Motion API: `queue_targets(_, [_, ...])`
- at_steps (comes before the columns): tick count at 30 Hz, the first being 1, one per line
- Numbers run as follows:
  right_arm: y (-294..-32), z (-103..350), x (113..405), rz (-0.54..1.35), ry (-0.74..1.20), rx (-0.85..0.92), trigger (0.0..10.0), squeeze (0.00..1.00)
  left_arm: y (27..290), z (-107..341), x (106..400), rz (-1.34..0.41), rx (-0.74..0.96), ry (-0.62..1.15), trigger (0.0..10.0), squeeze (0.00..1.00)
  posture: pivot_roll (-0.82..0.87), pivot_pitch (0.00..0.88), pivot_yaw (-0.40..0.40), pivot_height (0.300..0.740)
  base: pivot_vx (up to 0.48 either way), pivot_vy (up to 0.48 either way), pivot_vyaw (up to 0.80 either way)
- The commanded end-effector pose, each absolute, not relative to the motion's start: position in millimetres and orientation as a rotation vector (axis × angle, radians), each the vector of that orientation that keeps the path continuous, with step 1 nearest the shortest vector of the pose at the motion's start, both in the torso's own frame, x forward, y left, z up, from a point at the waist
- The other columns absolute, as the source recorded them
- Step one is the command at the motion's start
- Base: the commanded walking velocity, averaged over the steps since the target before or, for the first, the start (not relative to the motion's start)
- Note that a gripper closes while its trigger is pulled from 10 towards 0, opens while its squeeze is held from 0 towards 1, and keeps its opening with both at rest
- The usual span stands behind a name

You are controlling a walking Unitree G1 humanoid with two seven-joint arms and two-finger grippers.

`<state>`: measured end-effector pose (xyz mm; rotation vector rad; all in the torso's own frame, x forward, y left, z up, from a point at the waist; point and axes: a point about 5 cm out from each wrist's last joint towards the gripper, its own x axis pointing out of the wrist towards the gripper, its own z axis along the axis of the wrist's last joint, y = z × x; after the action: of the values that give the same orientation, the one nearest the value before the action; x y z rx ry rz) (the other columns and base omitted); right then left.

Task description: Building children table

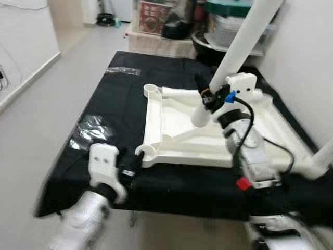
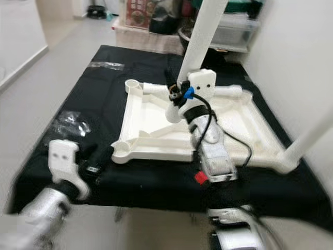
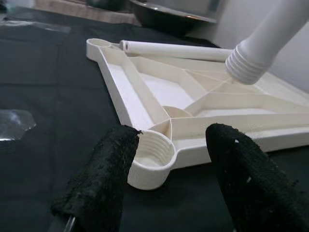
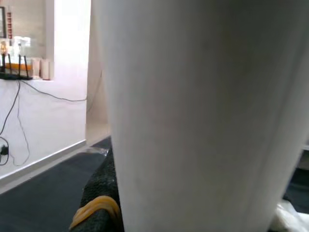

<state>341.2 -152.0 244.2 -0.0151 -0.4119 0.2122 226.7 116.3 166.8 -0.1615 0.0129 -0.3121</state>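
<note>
Right gripper [image 1: 204, 89], raised above the middle of the upturned tabletop [image 1: 177, 136], is clamped on a white table leg [image 1: 244, 39]; the leg slants up and away from the robot, its threaded lower end hanging free over the tabletop's ribbed underside. Right forearm rises steeply from the near edge of the black cloth [image 1: 104, 114], wrist bent forward, cables looped along it. Left gripper [image 3: 164, 159] sits low at the tabletop's near-left corner, its fingers [image 3: 104, 179] spread on either side of the threaded corner socket [image 3: 153, 157]; neither finger touches the socket's rim. Left arm reaches in level from the cloth's near edge. Tabletop lies underside-up on the cloth. A second leg [image 3: 174, 50] lies flat along the tabletop's far edge; another leg [image 2: 307, 138] stands in the near-right corner. Clear plastic wrap [image 1: 91, 130] rests on the cloth to the left.
</note>
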Motion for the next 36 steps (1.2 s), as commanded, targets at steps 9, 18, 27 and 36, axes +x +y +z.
queue_targets(9, [-152, 250, 365, 0.274, -0.332, 0.078, 10.0, 0.00, 115, 164, 223, -0.299, -0.145, 0.022, 10.0, 0.00, 0.09, 0.085, -0.119, 0.740, 0.000, 0.000, 0.00])
queue_targets(18, [-149, 263, 394, 0.439, -0.272, 0.128, 10.0, 0.00, 107, 162, 214, -0.329, -0.134, 0.035, 10.0, 0.00, 0.10, 0.122, -0.128, 0.740, 0.000, 0.000, 0.00])
queue_targets(27, [-130, 274, 399, 0.799, -0.194, 0.089, 10.0, 0.00, 104, 165, 204, -0.355, -0.143, 0.044, 10.0, 0.00, 0.11, 0.177, -0.123, 0.740, 0.000, 0.000, 0.00])
queue_targets(36, [-115, 292, 388, 1.237, -0.240, -0.004, 10.0, 0.00, 104, 164, 185, -0.372, -0.132, 0.081, 10.0, 0.00, 0.15, 0.217, -0.122, 0.740, 0.000, 0.000, 0.00])
